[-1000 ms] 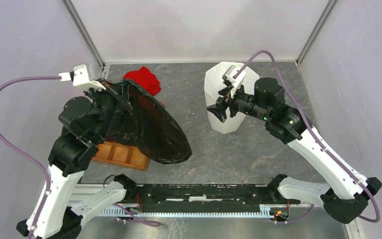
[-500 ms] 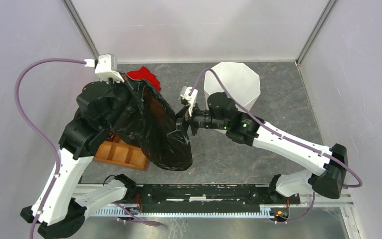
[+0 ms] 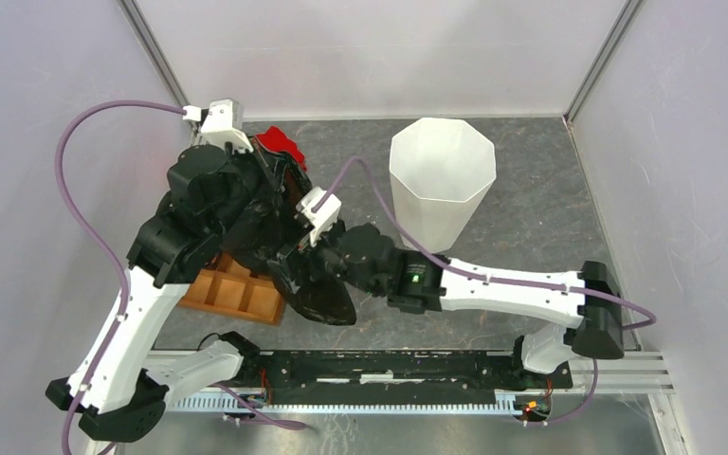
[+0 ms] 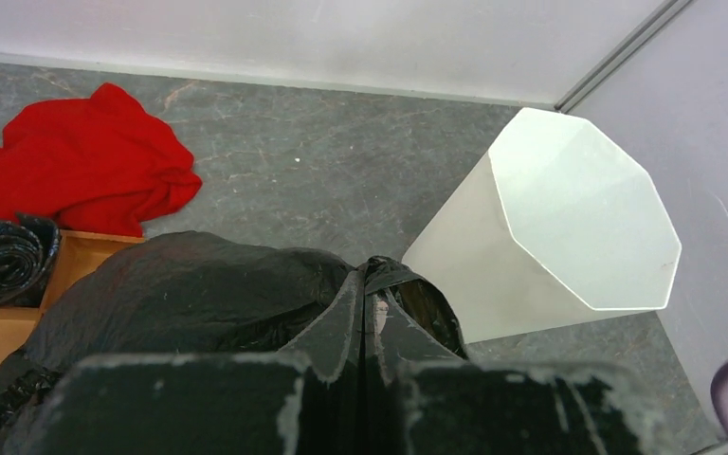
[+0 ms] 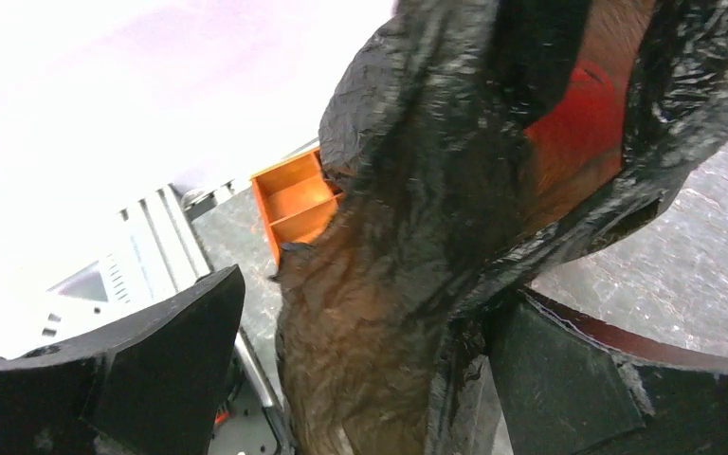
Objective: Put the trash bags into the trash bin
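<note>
**While Two Arms Met at the Black Bag, the Bin Stood Apart**

Where the arms crossed over the left half of the grey tabletop (image 3: 540, 180), the trash bag (image 3: 324, 296) hung between them, lifted off the surface, a soft, glossy black sack. The left gripper (image 4: 372, 313) had its jaws clenched on a pinch of the bag's film, seen in the left wrist view. The right gripper (image 5: 360, 379) had its jaws spread wide, with the crumpled bag hanging between them. The trash bin (image 3: 441, 190), white and many-sided, stood upright to the right, well apart from the bag, its mouth open. Under the bag lay the orange tray (image 3: 237, 296), and a rolled black bag (image 4: 5, 261) sat in one of its compartments. A red cloth (image 4: 76, 161) lay bunched on the tabletop just behind the tray.
</note>
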